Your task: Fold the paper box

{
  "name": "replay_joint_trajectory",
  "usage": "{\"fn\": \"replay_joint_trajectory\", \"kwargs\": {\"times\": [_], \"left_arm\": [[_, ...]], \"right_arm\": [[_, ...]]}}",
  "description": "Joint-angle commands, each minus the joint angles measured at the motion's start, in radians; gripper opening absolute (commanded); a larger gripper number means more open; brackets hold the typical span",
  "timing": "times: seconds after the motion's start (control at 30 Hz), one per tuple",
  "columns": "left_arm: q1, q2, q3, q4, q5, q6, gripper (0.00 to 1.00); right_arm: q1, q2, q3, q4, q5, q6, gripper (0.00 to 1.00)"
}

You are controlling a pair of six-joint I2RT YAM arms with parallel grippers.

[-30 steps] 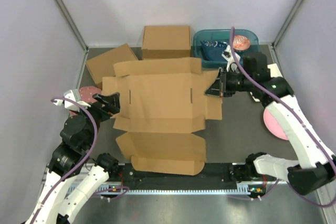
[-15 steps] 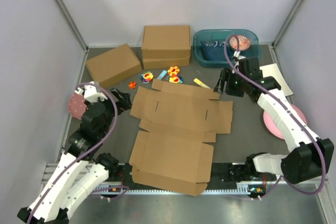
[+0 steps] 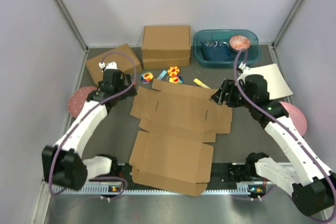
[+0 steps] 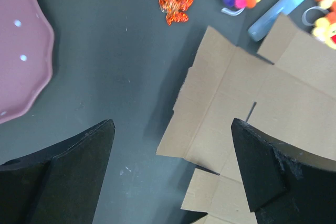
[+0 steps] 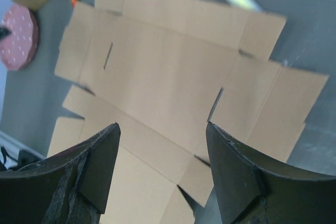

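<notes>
The paper box [image 3: 176,129] is a flat brown die-cut cardboard sheet lying unfolded in the middle of the table. Its left flaps show in the left wrist view as the paper box [image 4: 262,103], and its far panels in the right wrist view as the paper box [image 5: 168,82]. My left gripper [image 3: 125,83] hovers open above the sheet's far-left corner, seen close as the left gripper [image 4: 172,124] with table and cardboard edge below. My right gripper [image 3: 220,94] hangs open over the sheet's far-right flap, and the right gripper [image 5: 162,126] holds nothing.
A small angled brown box [image 3: 111,62] and a taller brown box [image 3: 166,43] stand at the back, beside a teal bin [image 3: 226,48]. Small toys [image 3: 173,73] and a yellow marker [image 3: 201,83] lie behind the sheet. Pink plates [image 3: 79,100] [image 3: 294,116] flank it; white paper [image 3: 273,77] lies right.
One second ago the sheet was raised with my right gripper shut on its right edge. That gripper has opened and the sheet now lies flat. Both arms have shifted over its far corners.
</notes>
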State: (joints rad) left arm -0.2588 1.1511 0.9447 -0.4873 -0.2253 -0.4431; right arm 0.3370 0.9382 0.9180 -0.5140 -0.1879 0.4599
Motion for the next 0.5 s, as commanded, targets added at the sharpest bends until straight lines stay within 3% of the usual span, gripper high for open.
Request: {"fn": "replay_joint_trajectory", "kwargs": {"times": [0.0, 0.17, 0.47], "left_arm": [[0.055, 0.123, 0.069, -0.031, 0.144, 0.041, 0.99], [0.072, 0.242, 0.028, 0.096, 0.285, 0.049, 0.99], [0.095, 0.432, 0.02, 0.136, 0.434, 0.038, 0.98]], "right_arm": [[0.026, -0.042, -0.085, 0.089, -0.094, 0.057, 0.67], [0.033, -0.091, -0.097, 0.132, -0.202, 0.085, 0.67], [0.033, -0.13, -0.068, 0.135, -0.289, 0.092, 0.67]]}}
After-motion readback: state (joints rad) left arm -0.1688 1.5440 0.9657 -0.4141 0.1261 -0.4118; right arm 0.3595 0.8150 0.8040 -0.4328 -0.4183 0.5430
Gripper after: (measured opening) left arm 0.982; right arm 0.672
